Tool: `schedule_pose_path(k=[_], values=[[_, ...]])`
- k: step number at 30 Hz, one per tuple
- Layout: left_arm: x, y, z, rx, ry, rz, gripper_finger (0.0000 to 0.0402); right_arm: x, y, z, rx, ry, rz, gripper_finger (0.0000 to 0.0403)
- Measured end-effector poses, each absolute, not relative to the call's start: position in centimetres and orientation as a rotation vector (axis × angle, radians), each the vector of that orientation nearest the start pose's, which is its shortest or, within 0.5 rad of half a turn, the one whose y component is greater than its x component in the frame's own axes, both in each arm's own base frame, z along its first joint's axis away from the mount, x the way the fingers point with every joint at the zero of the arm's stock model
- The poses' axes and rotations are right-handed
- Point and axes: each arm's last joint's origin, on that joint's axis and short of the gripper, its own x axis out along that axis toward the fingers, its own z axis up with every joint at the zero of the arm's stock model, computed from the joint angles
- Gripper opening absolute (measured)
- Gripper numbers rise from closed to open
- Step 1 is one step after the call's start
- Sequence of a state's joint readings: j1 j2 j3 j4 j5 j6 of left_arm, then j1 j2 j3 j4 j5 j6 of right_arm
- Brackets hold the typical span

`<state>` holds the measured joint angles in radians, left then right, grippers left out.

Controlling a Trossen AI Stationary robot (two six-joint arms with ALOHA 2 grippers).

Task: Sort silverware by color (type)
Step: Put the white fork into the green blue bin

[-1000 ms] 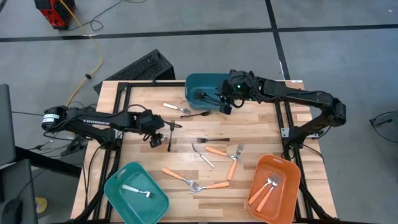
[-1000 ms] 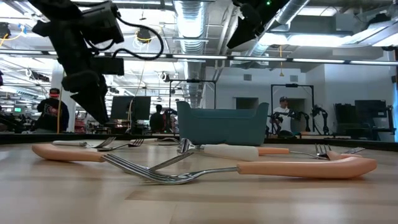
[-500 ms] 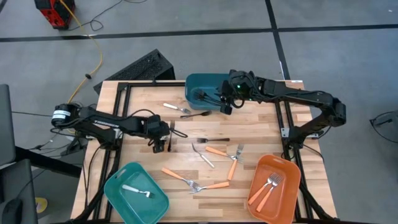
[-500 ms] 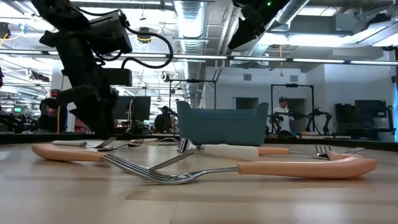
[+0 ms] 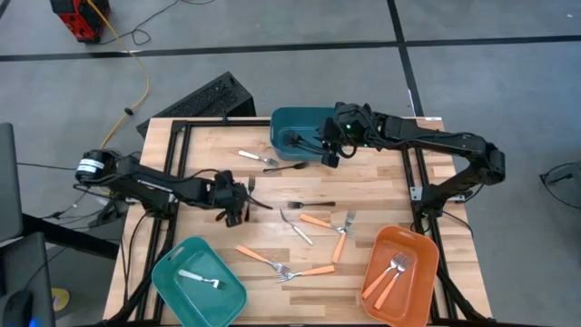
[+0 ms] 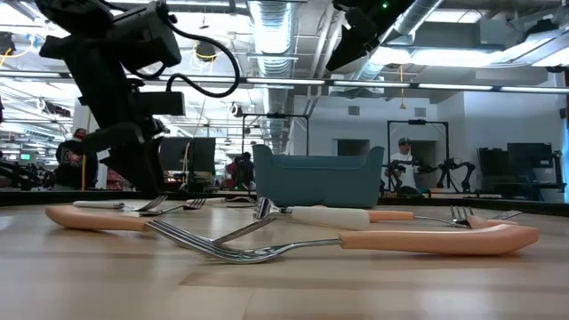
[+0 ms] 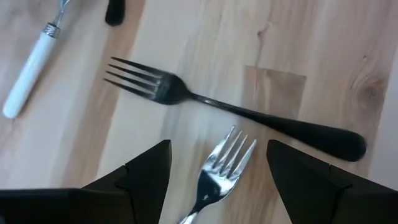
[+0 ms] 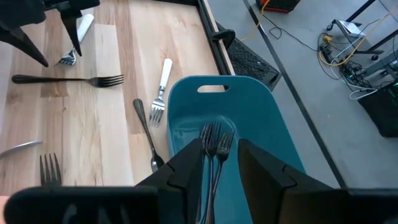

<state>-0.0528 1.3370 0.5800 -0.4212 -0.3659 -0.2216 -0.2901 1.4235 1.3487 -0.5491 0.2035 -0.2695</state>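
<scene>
My left gripper point(image 5: 235, 202) is open and low over the table's left middle. Its fingers stand on either side of a white-handled fork, whose silver head point(image 7: 224, 163) shows between them; I cannot tell whether they touch it. A black fork point(image 7: 239, 112) lies just beyond that head. My right gripper point(image 5: 329, 148) is open above the dark teal bin point(image 5: 292, 121) at the far edge, over the dark forks point(image 8: 214, 146) lying in it. Orange-handled forks point(image 5: 318, 221) lie on the table's near middle.
A light teal bin point(image 5: 172, 295) at the near left holds a white fork. An orange bin point(image 5: 419, 291) at the near right holds orange-handled forks. Another white-handled fork point(image 5: 254, 158) and a dark fork point(image 5: 287, 167) lie near the dark teal bin. A silver fork point(image 5: 296, 226) lies mid-table.
My left gripper has come down toward the table and a little toward its right edge, ending over the white-handled fork.
</scene>
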Motion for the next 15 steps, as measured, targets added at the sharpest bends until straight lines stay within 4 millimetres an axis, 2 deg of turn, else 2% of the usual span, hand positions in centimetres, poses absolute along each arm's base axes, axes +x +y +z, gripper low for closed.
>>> schedule_pose_path(k=[6, 9, 15], values=[[22.4, -0.6, 13.0, 0.059, 1.15, 0.385, 0.0249, 29.3, -9.4, 35.0, -0.228, 0.69, -0.39, 0.0128], [22.6, -0.8, 12.3, 0.062, 1.161, 0.434, 0.0249, 29.3, -9.4, 35.0, -0.223, 0.693, -0.391, 0.0128], [22.4, -0.8, 12.3, 0.024, 1.154, 0.484, 0.0245, 29.2, -9.3, 34.8, -0.219, 0.71, -0.389, 0.0128]])
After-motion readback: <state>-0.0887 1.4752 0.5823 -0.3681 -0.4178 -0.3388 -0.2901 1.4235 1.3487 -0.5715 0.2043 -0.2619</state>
